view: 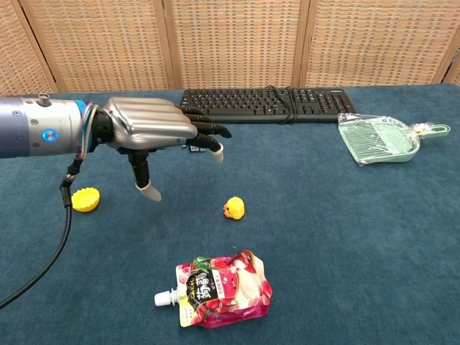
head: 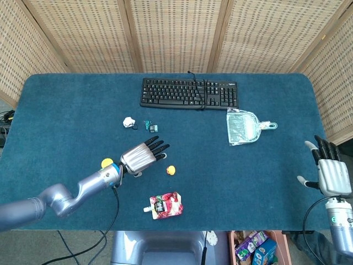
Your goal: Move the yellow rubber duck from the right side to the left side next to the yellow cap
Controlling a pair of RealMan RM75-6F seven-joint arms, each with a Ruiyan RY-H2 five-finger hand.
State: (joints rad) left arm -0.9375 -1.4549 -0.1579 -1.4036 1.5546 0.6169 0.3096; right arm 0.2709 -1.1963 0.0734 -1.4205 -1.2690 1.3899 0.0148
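The small yellow rubber duck (head: 171,170) (view: 233,208) sits on the blue table near its middle. The yellow cap (head: 106,163) (view: 85,199) lies to its left, partly behind my left wrist in the head view. My left hand (head: 142,155) (view: 154,129) hovers palm down between cap and duck, fingers spread and empty, its fingertips just short of the duck. My right hand (head: 331,173) is at the far right edge beyond the table, fingers apart, holding nothing.
A black keyboard (head: 189,93) (view: 264,104) lies at the back. A green dustpan (head: 244,126) (view: 379,140) is at the right, a red drink pouch (head: 164,206) (view: 220,289) near the front, and small white and teal items (head: 141,124) are left of centre.
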